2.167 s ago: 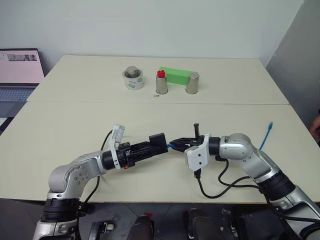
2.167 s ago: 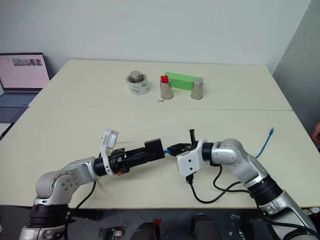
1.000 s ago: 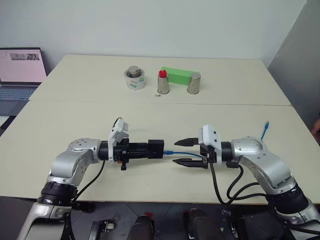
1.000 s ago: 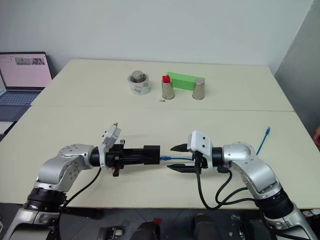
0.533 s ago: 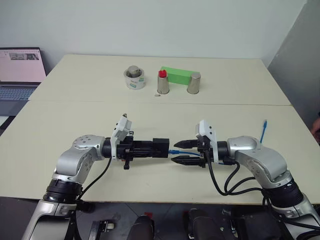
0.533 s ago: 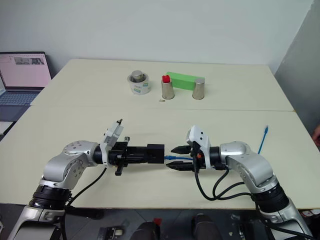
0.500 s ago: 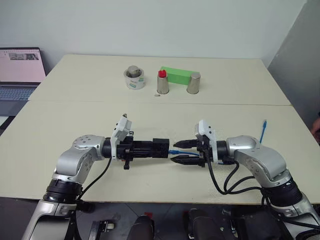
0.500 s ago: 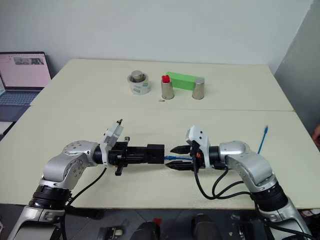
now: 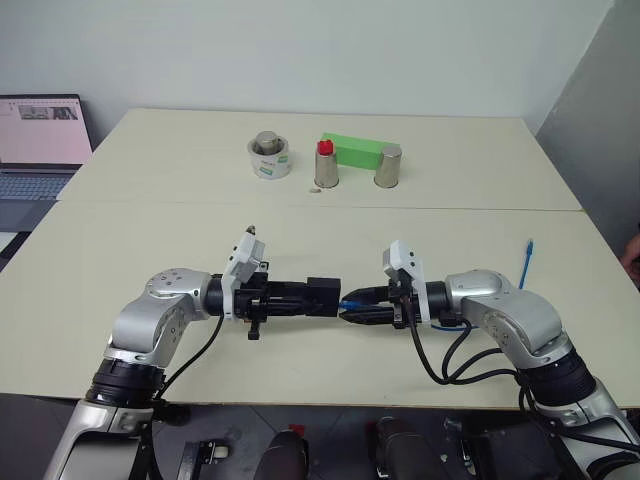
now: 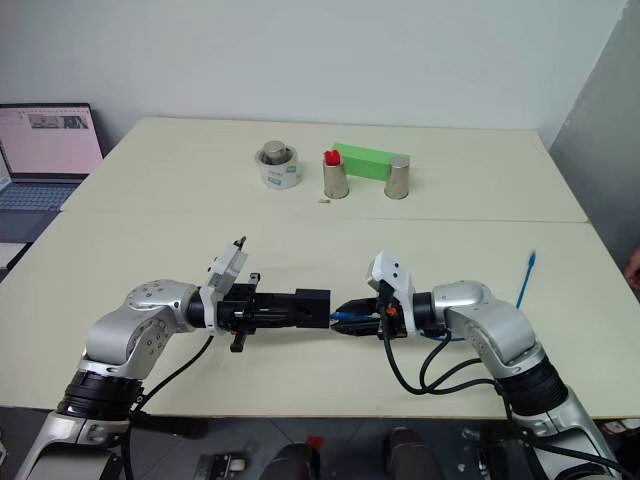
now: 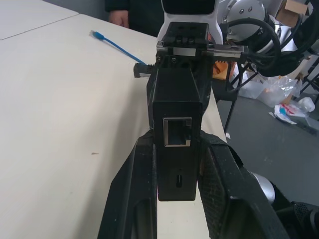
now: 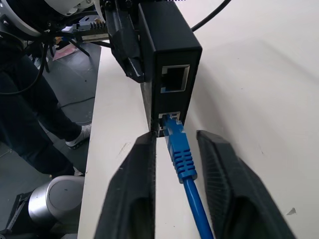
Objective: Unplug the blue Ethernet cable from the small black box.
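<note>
My left gripper is shut on the small black box and holds it level above the table, ports facing my right arm. The blue Ethernet cable is plugged into the box's lower port. The upper port is empty. My right gripper points at the box, its fingers drawn in on either side of the blue plug. The cable trails back under the right arm, and its free end lies on the table at the right.
At the back of the table stand a white cup holding a metal weight, a red-capped metal cup, a green block and another metal cup. A laptop sits off the left edge. A person's hand shows at the right edge.
The right gripper's fingers have gone from wide open to drawn in around the blue plug. The left gripper still holds the box in the same place.
</note>
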Tool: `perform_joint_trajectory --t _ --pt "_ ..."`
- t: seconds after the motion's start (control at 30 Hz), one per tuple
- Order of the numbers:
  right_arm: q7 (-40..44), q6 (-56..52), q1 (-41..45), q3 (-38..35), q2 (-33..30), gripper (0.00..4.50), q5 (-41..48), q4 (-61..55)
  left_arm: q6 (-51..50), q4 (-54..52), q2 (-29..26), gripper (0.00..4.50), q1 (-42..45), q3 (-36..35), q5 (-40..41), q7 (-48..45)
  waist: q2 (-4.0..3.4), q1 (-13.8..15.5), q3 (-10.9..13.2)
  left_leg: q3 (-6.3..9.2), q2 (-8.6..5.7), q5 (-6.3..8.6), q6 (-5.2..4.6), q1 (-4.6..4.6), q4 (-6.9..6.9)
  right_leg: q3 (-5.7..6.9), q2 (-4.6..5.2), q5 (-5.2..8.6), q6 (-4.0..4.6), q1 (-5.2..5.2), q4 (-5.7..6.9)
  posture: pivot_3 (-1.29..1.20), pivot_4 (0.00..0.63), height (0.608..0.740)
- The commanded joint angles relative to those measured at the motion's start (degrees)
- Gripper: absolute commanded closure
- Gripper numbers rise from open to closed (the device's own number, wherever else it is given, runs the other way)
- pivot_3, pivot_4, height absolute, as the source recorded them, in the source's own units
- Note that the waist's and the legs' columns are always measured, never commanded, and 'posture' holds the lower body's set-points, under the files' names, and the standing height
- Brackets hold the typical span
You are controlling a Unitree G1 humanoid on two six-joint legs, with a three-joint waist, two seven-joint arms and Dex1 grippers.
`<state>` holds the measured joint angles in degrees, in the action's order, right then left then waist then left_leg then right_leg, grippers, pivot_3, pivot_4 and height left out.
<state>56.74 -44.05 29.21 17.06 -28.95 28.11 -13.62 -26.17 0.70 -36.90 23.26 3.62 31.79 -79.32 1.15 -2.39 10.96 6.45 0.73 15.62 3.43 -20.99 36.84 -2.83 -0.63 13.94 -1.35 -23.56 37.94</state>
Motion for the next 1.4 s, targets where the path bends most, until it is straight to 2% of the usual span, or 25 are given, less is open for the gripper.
perform_joint_trajectory --t 0.03,0.1,0.4,0.87,0.93,1.0,1.07,1.13,1.2,1.27,1.4 --pt "1.2 -0.5 1.2 0.0 0.0 4.17 1.2 -1.7 2.9 -1.9 -1.0 3.74 -0.5 1.0 -1.9 -1.0 0.00 0.0 0.0 0.00 0.00 0.00 0.00 0.00 0.00 0.00 0.00 0.00 0.00 0.00 0.00 0.00 0.150 0.740" --pt "1.8 -0.8 1.3 0.2 0.0 4.47 1.1 -1.8 3.6 -1.9 -1.1 3.74 -0.9 1.3 -2.4 -1.4 0.00 0.0 0.0 0.00 0.00 0.00 0.00 0.00 0.00 0.00 0.00 0.00 0.00 0.00 0.00 0.00 0.150 0.740" --pt "3.4 -0.5 1.6 1.3 -1.6 4.47 -0.1 -1.6 4.4 -1.9 -1.6 3.74 -1.4 1.7 -3.1 -2.3 0.00 0.0 0.0 0.00 0.00 0.00 0.00 0.00 0.00 0.00 0.00 0.00 0.00 -0.01 0.00 0.00 0.150 0.740" --pt "5.1 3.4 -0.9 0.1 -9.1 4.47 -3.8 3.4 9.2 1.7 -4.5 3.74 -2.2 1.1 -6.6 -1.9 0.00 0.0 0.0 -0.01 0.01 0.01 -0.01 -0.03 -0.03 0.01 -0.01 0.01 0.01 -0.05 -0.03 0.00 0.150 0.740" --pt "2.7 5.3 -0.3 -1.3 -7.8 4.47 -5.0 5.8 8.7 1.5 -4.3 3.74 -2.3 0.6 -6.4 -1.1 0.00 0.0 0.0 -0.01 0.01 0.00 -0.01 -0.05 -0.03 0.00 -0.01 0.01 0.00 -0.06 -0.03 0.00 0.150 0.740" --pt "-4.6 9.3 2.2 -3.5 -4.1 4.47 -8.9 12.5 7.3 0.8 -3.9 3.74 -2.6 -0.2 -5.5 0.5 0.00 -0.1 0.0 -0.02 0.01 0.00 -0.01 -0.05 -0.01 -0.01 -0.01 0.00 0.00 -0.06 -0.02 0.00 0.150 0.740" --pt "-15.5 15.7 5.8 -6.3 -0.3 4.47 -14.3 22.4 6.3 -0.1 -3.8 3.74 -3.3 -0.6 -5.7 2.6 0.00 -0.6 0.0 -0.04 0.01 0.00 -0.01 -0.03 0.02 -0.03 -0.01 -0.02 -0.03 -0.06 0.02 0.00 0.150 0.740" --pt "-23.3 21.8 9.6 -8.6 1.5 4.47 -18.6 32.7 6.0 -1.0 -3.9 3.74 -4.3 -0.6 -6.2 4.1 -0.02 -0.8 0.0 -0.08 0.01 0.00 0.00 -0.01 0.04 -0.07 -0.01 -0.05 -0.07 -0.06 0.07 0.00 0.150 0.740" --pt "-26.0 26.4 11.8 -9.0 1.5 3.77 -21.6 39.5 4.9 -2.1 -3.9 3.74 -5.4 -0.6 -5.7 5.0 -0.02 -0.8 0.0 -0.11 -0.01 -0.01 0.00 0.00 0.02 -0.13 -0.01 -0.06 -0.06 -0.07 0.07 0.00 0.150 0.740" --pt "-25.7 28.1 12.8 -9.4 1.7 3.31 -22.6 42.8 3.9 -3.0 -3.8 3.74 -6.1 -1.0 -5.7 6.6 -0.02 -0.6 0.0 -0.10 -0.03 0.00 -0.01 -0.04 -0.05 -0.14 -0.01 -0.02 -0.01 -0.09 0.03 0.00 0.150 0.740" --pt "-21.5 28.4 12.2 -9.7 1.3 2.48 -22.1 40.1 3.1 -3.6 -3.1 3.74 -7.1 -2.2 -5.4 9.9 -0.03 -0.7 0.0 -0.12 -0.02 0.01 -0.02 -0.33 -0.08 -0.20 -0.01 -0.17 0.24 -0.40 0.07 0.00 0.150 0.740"
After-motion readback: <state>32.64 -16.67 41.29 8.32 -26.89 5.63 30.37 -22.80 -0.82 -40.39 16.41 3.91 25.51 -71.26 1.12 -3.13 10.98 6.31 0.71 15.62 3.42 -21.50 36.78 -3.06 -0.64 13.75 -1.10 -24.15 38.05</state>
